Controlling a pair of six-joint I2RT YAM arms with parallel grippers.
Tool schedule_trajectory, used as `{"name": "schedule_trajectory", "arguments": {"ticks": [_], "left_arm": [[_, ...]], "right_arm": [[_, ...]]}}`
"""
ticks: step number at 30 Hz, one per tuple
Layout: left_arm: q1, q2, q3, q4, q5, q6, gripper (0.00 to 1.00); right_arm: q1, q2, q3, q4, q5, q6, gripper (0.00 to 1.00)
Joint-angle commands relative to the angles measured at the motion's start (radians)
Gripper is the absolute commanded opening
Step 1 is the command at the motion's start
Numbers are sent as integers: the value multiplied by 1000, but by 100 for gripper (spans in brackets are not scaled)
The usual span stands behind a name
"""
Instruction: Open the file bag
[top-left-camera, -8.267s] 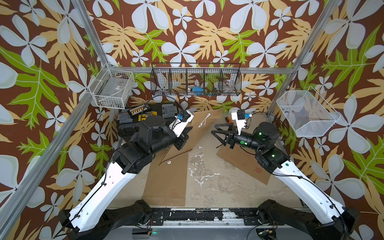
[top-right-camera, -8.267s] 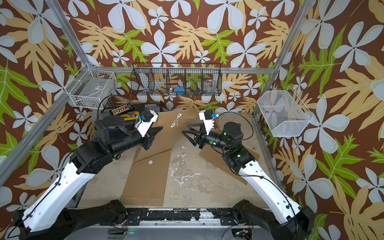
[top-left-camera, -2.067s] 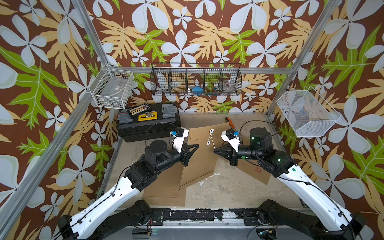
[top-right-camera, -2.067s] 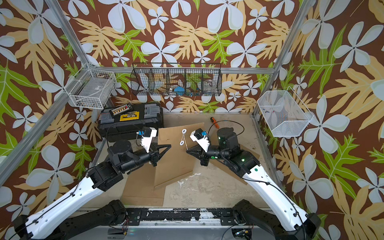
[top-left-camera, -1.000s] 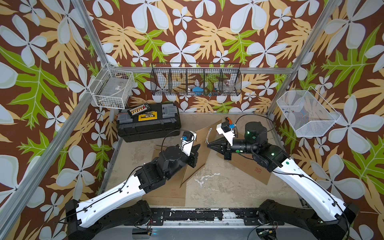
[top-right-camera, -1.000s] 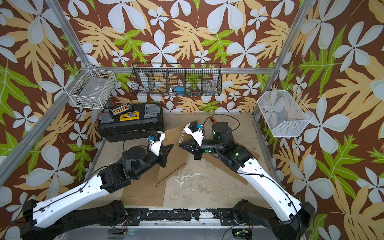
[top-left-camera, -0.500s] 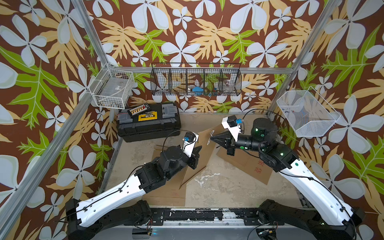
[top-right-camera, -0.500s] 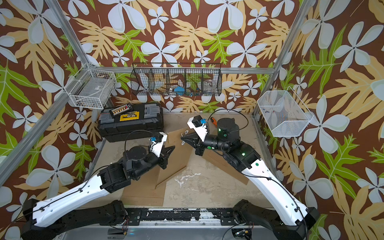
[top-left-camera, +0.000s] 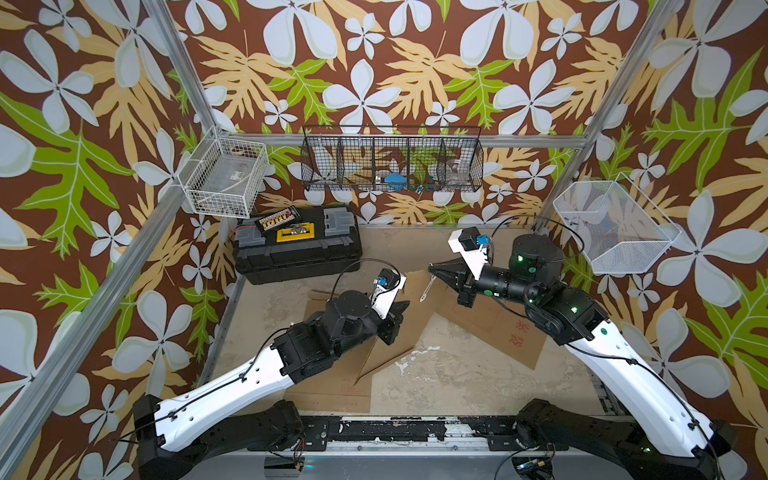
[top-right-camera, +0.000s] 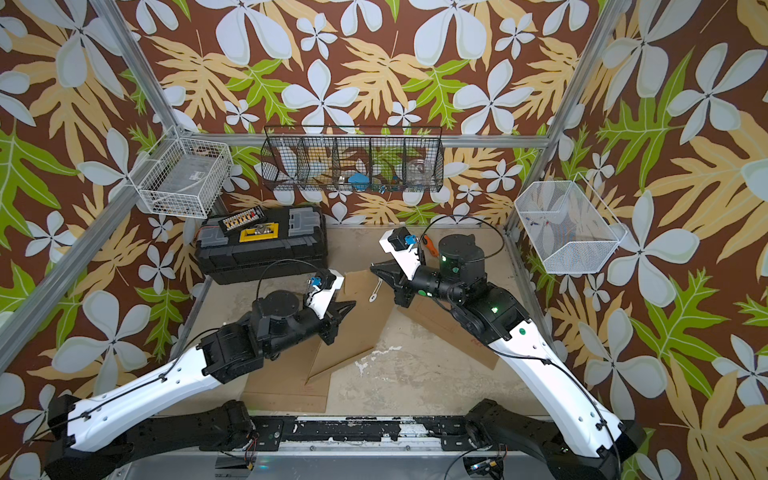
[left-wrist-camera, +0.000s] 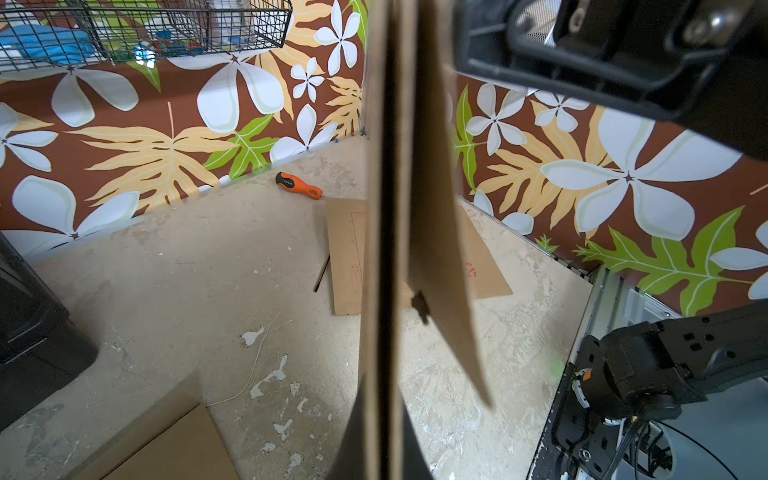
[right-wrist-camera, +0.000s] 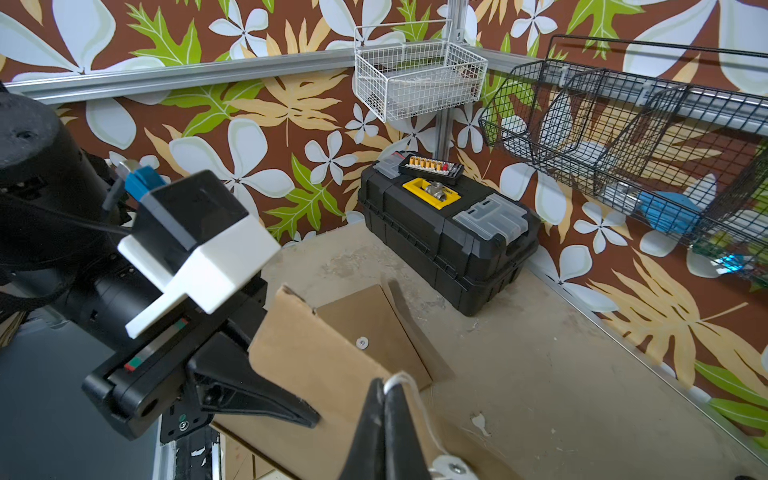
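The file bag (top-left-camera: 409, 332) is a brown paper envelope held up on edge over the table. My left gripper (top-left-camera: 400, 311) is shut on its edge, with the paper edge (left-wrist-camera: 382, 249) running between its fingers in the left wrist view. The bag's flap (right-wrist-camera: 332, 361) hangs loose beside the body. My right gripper (right-wrist-camera: 384, 401) is shut on the white closure string (right-wrist-camera: 401, 379), just above the flap. The string runs down to a white disc (right-wrist-camera: 451, 467). In both top views the right gripper (top-right-camera: 372, 268) sits behind the bag (top-right-camera: 361, 328), with the string (top-left-camera: 428, 286) dangling under it.
A black toolbox (top-left-camera: 297, 245) stands at the back left. An orange-handled tool (left-wrist-camera: 299, 185) lies near the back wall. Other brown envelopes lie flat at the right (top-left-camera: 503, 332) and front left (top-left-camera: 332, 390). Wire baskets (top-left-camera: 392, 164) hang on the walls.
My right gripper has shut on the string and is in about the same place. The left gripper has brought the bag lower and a little to the front.
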Motion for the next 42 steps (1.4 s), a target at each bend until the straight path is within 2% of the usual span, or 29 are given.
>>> {"name": "schedule_trajectory", "arguments": {"ticks": [1, 7, 20, 28, 42], "left_arm": [[-1, -8, 3, -1, 18, -2, 0], [-1, -14, -6, 0, 11, -1, 0], [-1, -20, -13, -3, -1, -17, 0], [0, -18, -12, -1, 3, -18, 0], [-1, -17, -16, -5, -15, -18, 0]], "right_arm": [[1, -14, -6, 8, 24, -4, 0], [1, -36, -39, 36, 42, 1, 0], [2, -98, -114, 75, 325, 17, 0], [1, -113, -140, 75, 361, 15, 0], [-1, -80, -134, 12, 561, 42, 0]]}}
